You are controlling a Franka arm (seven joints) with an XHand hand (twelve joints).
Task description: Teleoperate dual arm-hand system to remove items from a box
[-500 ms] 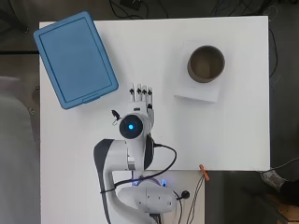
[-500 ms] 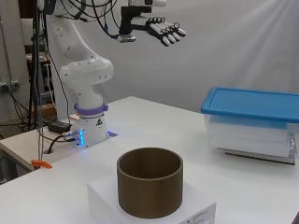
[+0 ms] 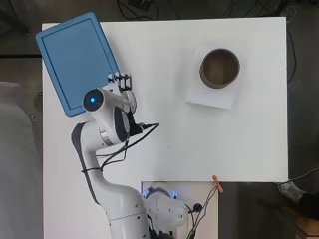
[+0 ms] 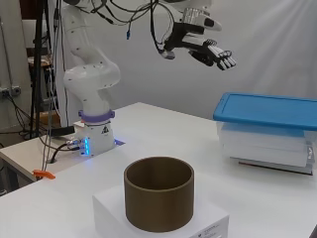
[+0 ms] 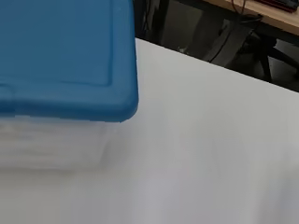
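Observation:
A clear plastic box with a blue lid (image 3: 77, 59) stands at the table's far left corner; in the side view the box (image 4: 270, 129) is at the right, lid shut. The wrist view shows a corner of the blue lid (image 5: 60, 51) close by, with white table beside it. My hand (image 4: 210, 49) hangs high above the table, fingers straight and side by side, pointing toward the box and holding nothing. From overhead the hand (image 3: 122, 82) sits just off the lid's near right edge, mostly hidden by the arm.
A brown round cylinder (image 3: 220, 67), open at the top, stands on a flat white block (image 3: 204, 99) at the far right; the same cylinder (image 4: 158, 198) fills the side view's foreground. An orange clip (image 3: 217, 183) lies at the near table edge.
The arm has swung left toward the box, so the hand now sits by the lid's edge. Its fingers stay straight.

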